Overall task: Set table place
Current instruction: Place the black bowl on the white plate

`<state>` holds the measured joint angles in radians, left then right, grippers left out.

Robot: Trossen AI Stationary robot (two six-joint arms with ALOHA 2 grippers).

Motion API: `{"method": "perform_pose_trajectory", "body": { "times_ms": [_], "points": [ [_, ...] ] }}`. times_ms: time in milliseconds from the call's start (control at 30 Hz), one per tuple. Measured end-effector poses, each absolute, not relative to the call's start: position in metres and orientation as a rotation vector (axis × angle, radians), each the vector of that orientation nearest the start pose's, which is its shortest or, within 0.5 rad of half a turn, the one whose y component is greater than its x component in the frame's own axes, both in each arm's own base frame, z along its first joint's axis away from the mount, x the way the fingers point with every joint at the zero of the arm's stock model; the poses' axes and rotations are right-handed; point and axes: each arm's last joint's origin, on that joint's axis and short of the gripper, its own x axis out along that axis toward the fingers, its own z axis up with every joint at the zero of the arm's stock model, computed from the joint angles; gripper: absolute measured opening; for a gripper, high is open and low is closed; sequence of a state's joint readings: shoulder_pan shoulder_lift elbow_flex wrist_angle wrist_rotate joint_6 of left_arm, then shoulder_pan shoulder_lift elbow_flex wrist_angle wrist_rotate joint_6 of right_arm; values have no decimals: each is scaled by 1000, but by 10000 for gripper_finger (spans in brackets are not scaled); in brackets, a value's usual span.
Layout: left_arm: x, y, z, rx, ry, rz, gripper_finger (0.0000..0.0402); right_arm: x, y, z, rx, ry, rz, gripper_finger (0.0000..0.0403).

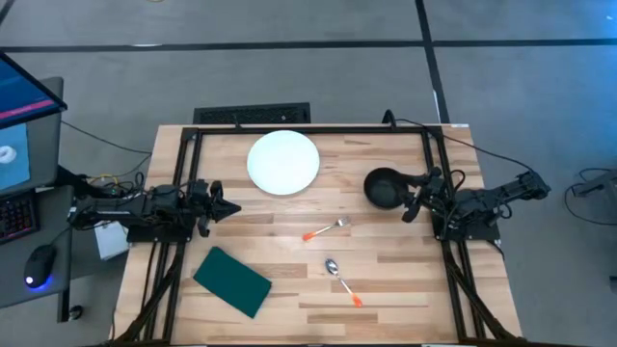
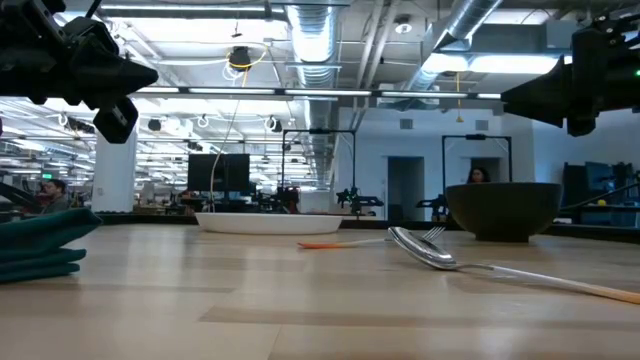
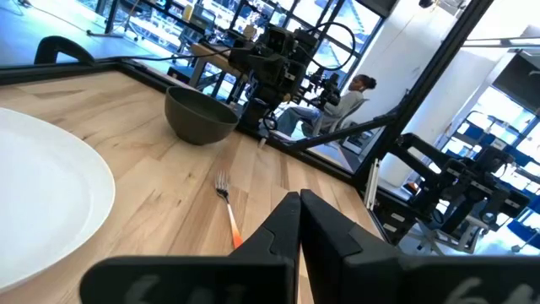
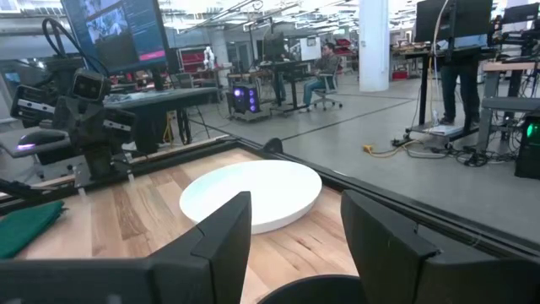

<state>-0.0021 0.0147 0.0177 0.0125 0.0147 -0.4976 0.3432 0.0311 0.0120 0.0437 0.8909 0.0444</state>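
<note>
- Where the large pale butcher-block wooden table [image 1: 386, 280] meets its far black-framed edge, the round flat white plate [image 1: 283, 162] lies slightly left of centre, with bare wood all round it.
- To the plate's right, well apart from it, a small round black bowl [image 1: 383, 188] sits upright on the planks near the right arm.
- Between plate and bowl but nearer the front, a silver fork with an orange handle [image 1: 326, 229] lies at a slant, tines toward the bowl.
- Just in front of the fork, a silver spoon with an orange handle [image 1: 342, 280] lies diagonally, its bowl end nearer the fork.
- A dark green rectangular cloth pad [image 1: 232, 280] rests at the front left, well apart from the plate and the cutlery.
- The left gripper [image 1: 229, 206] hovers at the table's left edge, level with the plate's near rim, its two dark fingers [image 3: 325, 228] pressed together and holding nothing.
- The right gripper [image 1: 413, 198] hangs just beside the bowl's right rim, its fingers [image 4: 221, 228] about half open and empty; the bowl's rim shows just below them in the right wrist view, and I cannot tell if they touch it.
</note>
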Motion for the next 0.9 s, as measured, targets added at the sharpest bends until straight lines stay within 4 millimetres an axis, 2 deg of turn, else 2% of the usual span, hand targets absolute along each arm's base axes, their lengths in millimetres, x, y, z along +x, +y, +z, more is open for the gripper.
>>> {"method": "perform_pose_trajectory", "body": {
  "times_ms": [767, 900],
  "points": [
    [97, 2, 170, -525, -38, 64, 0, 91, 8, 169, 58, -33, -547, 210],
    [97, 2, 170, -464, -41, 83, 0, 91, 8, 169, 58, -32, -547, 210]
  ]
}}
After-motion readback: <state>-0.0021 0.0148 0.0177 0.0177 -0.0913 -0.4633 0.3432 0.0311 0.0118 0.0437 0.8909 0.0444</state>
